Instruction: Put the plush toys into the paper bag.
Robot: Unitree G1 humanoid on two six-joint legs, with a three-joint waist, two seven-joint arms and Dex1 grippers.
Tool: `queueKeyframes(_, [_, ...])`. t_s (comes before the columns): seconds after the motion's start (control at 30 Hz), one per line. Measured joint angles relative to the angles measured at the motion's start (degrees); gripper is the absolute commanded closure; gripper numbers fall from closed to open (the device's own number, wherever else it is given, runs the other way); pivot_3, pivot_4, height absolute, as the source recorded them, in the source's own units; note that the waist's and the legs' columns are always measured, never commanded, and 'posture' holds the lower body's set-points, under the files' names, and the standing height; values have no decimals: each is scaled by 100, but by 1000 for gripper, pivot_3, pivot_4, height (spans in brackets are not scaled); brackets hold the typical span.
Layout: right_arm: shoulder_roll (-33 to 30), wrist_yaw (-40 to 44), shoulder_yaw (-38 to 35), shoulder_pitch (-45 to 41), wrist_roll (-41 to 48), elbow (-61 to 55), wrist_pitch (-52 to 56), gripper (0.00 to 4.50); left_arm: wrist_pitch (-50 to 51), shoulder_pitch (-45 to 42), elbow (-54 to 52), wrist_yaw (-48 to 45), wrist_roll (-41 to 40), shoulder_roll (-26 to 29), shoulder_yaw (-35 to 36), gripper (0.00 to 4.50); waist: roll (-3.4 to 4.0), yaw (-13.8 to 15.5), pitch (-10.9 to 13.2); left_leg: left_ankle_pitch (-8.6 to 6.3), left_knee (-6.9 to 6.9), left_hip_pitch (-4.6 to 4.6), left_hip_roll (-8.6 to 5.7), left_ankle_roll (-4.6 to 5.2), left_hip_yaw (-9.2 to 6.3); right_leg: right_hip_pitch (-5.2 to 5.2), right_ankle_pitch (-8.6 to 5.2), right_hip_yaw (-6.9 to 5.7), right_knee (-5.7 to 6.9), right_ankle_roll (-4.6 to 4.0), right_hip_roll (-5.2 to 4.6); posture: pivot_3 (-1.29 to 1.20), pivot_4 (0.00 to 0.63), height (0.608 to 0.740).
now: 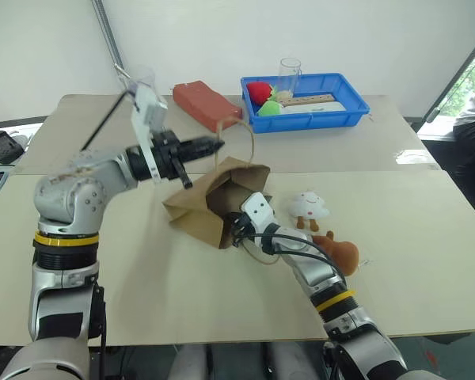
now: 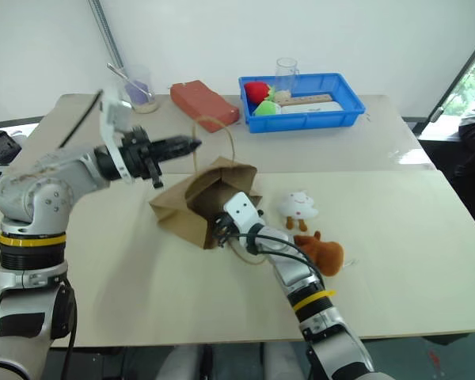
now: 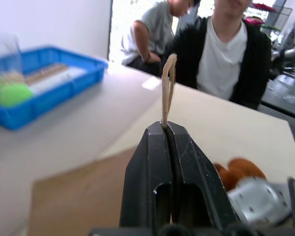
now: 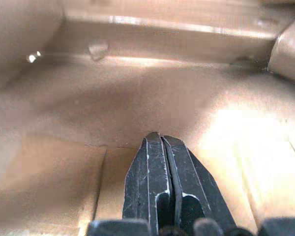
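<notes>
- While it lies on its side near the middle of the pale table [image 1: 427,261], the brown paper bag [image 1: 196,212] has its dark open mouth turned toward the two toys, and one light twine handle [image 1: 239,136] arches up above it.
- The white cloud-shaped plush toy [image 1: 309,206] with orange-brown feet lies on the table just beside the bag's mouth, on the robot's right.
- The reddish-brown furry plush toy [image 1: 338,251] lies just nearer the robot than the white one, close beside the right forearm.
- The left gripper [image 3: 166,126] has its two black fingers pressed together on the twine handle, which sticks up from between their tips.
- The left arm reaches in from the left, bent at the elbow, its gripper roughly level above the bag.
- The right gripper [image 4: 160,137] is inside the bag's mouth, fingers together and holding nothing, with brown paper all around it.
- The right arm stretches forward and to the left, low over the table.
</notes>
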Motion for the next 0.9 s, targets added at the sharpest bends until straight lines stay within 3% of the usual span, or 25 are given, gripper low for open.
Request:
queueKeyframes(0.43, [113, -113, 14, -22, -55, 42, 26, 4451, -884, -299, -762, 299, 528, -104, -273, 4500, -1, -79, 0, 1, -4, 2, 1, -2, -1, 0, 0, 2, 2, 0, 1, 0, 150, 740])
queueKeyframes(0.73, [2, -30, -29, 5, -22, -280, 328, 4451, -981, 904, -1320, 1, 579, -15, -580, 4500, 0, -71, 0, 2, -5, -16, 1, -3, -2, -14, 1, 3, -1, 0, 0, 0, 150, 740])
queueKeyframes(0.9, [-713, 649, -136, 322, 376, -1766, 1199, 2908, -914, 1220, -1469, -53, 493, -29, -605, 4500, 0, -6, 1, 0, -5, -38, -2, -1, -7, -24, 0, -4, -10, 1, -5, 0, 150, 740])
